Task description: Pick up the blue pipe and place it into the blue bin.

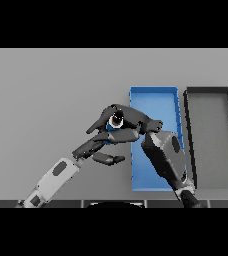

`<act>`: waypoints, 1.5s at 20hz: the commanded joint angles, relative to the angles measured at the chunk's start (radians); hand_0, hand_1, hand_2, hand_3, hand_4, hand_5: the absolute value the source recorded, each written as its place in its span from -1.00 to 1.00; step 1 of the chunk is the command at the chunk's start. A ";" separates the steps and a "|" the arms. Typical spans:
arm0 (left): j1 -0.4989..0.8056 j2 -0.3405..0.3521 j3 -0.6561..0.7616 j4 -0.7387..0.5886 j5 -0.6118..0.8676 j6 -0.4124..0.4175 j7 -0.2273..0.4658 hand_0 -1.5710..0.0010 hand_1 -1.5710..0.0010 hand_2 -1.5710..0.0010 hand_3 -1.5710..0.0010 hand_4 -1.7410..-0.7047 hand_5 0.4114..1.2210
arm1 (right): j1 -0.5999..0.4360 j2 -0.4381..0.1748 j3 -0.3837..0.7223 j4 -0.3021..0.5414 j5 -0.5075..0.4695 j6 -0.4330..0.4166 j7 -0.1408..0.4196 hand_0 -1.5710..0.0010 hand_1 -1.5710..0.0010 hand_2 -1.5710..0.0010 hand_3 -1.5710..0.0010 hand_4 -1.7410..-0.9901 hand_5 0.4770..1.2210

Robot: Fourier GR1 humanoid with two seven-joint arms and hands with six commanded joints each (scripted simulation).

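My right hand (134,118) is curled round the short blue pipe (115,122), whose pale round end faces up. It holds the pipe above the table just left of the blue bin's (155,102) left wall. The right forearm crosses over the bin's near half and hides part of its floor. The bin is a long blue tray running away from me at centre right. My left hand (94,146) sits right below the right hand with fingers relaxed, and holds nothing.
A dark grey bin (212,140) of the same shape stands right of the blue bin, side by side with it. Grey table (46,100) stretches to the left and the back.
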 commanded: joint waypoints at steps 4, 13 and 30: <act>0.009 0.003 -0.004 -0.025 0.013 -0.007 -0.003 1.00 1.00 1.00 1.00 0.68 -0.82 | -0.187 -0.080 -0.111 0.084 -0.024 -0.010 -0.046 -1.00 -1.00 -1.00 -1.00 -0.35 1.00; 0.016 0.021 -0.004 -0.040 -0.018 0.021 0.033 1.00 1.00 1.00 1.00 0.76 -0.85 | -0.267 -0.229 -0.303 0.406 0.170 -0.075 -0.102 -1.00 -1.00 -1.00 -1.00 -0.35 1.00; 0.016 0.040 0.001 -0.053 -0.015 0.012 0.032 1.00 1.00 1.00 1.00 0.76 -0.85 | 0.234 -0.347 -0.145 0.487 0.247 -0.306 0.012 -1.00 -1.00 -1.00 -0.33 -0.63 1.00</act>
